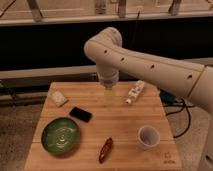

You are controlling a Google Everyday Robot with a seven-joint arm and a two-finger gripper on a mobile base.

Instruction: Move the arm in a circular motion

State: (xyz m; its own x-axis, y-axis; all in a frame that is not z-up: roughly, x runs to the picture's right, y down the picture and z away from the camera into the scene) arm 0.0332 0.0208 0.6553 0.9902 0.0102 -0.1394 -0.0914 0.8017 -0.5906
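The arm (150, 62) is a thick cream-white tube with small dark dots. It reaches in from the right edge to a bulbous joint at the upper middle, then bends straight down. Its translucent yellowish gripper (108, 96) hangs over the far middle of the wooden table (125, 120), left of the white bottle. Nothing shows in the gripper.
On the table lie a green plate (60, 135) at the front left, a black phone (80, 114), a white packet (58, 98), a brown oblong item (105, 149), a white cup (148, 136) and a lying white bottle (135, 92). Dark windows and a ledge run behind.
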